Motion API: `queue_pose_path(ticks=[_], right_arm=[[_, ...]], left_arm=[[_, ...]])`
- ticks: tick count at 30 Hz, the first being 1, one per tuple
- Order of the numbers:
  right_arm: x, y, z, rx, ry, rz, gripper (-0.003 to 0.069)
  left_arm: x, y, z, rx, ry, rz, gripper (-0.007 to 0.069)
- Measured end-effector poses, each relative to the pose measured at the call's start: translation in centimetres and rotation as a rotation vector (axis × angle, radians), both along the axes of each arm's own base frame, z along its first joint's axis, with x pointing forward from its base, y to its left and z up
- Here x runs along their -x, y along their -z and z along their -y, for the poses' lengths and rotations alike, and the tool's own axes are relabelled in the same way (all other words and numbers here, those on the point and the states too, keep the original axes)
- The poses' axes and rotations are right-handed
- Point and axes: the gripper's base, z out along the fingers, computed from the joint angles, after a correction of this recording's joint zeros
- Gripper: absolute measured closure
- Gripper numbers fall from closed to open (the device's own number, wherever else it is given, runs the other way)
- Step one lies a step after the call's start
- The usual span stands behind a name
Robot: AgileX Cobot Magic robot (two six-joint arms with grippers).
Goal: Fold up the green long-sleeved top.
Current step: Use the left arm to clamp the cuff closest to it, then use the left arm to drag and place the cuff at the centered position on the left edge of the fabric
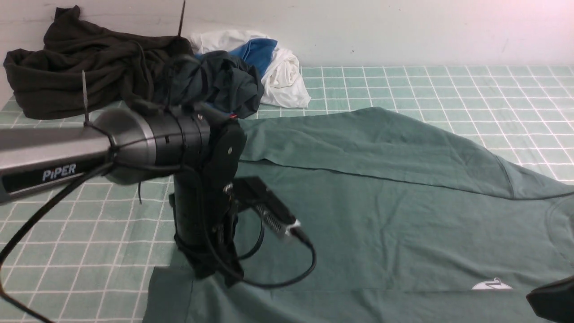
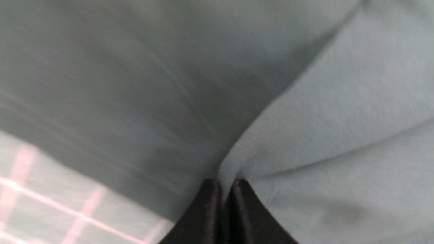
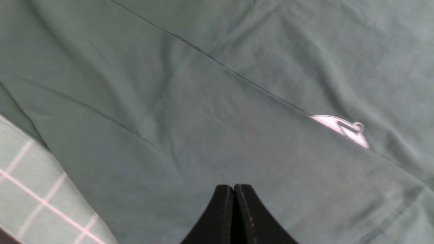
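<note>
The green long-sleeved top lies spread on the checked tablecloth, one sleeve folded across its far side and its white logo near the front right. My left gripper points down at the top's near left edge. In the left wrist view the left gripper is shut, with a ridge of the top's fabric pinched between its fingertips. My right gripper is shut and holds nothing, hovering over the top near the logo. Only a dark corner of the right gripper shows in the front view.
A dark olive-black garment, a dark teal garment and white and blue cloth are piled at the back left against the wall. The green checked tablecloth shows beyond the top and at the left.
</note>
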Motion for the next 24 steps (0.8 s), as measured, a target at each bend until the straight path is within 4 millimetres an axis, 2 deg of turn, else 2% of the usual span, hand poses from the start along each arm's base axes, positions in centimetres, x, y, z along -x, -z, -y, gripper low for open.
queue_pose_path(ticks=[4,6,8,10,12,13,14,18,21,24], right_arm=[[-0.2,0.1,0.8,0.079,0.044,0.018,0.0673],[-0.3,0.1,1.1,0.093,0.083,0.019,0.0673],[-0.4,0.1,1.4,0.111,0.123,0.024,0.0673],[-0.5,0.1,1.6,0.118,0.144,0.027,0.0673],[-0.6,0.1,1.9,0.136,0.182,0.034,0.0673],[-0.6,0.1,1.9,0.137,0.185,0.034,0.0673],[-0.6,0.1,2.0,0.143,0.203,0.037,0.0673],[-0.7,0.0,2.2,0.147,0.232,0.04,0.0673],[-0.7,0.0,2.2,0.145,0.236,0.043,0.0673],[-0.9,-0.1,2.1,0.136,0.236,0.065,0.0673]], left_arm=[[-3.1,-5.1,1.4,0.052,0.019,0.158,0.0607],[-4.7,-6.5,1.9,0.079,0.024,0.217,0.0607],[-6.5,-7.0,2.1,0.102,0.016,0.255,0.0604],[-7.5,-6.8,2.1,0.114,-0.001,0.259,0.0604],[-9.1,-5.3,1.7,0.124,-0.036,0.232,0.0604],[-9.2,-5.2,1.7,0.123,-0.038,0.228,0.0604],[-9.8,-3.9,1.4,0.116,-0.055,0.199,0.0604],[-10.8,-1.2,0.7,0.096,-0.084,0.141,0.0584],[-11.1,-0.4,0.5,0.09,-0.095,0.125,0.0535],[-11.5,-0.8,0.5,0.096,-0.136,0.16,0.0417]])
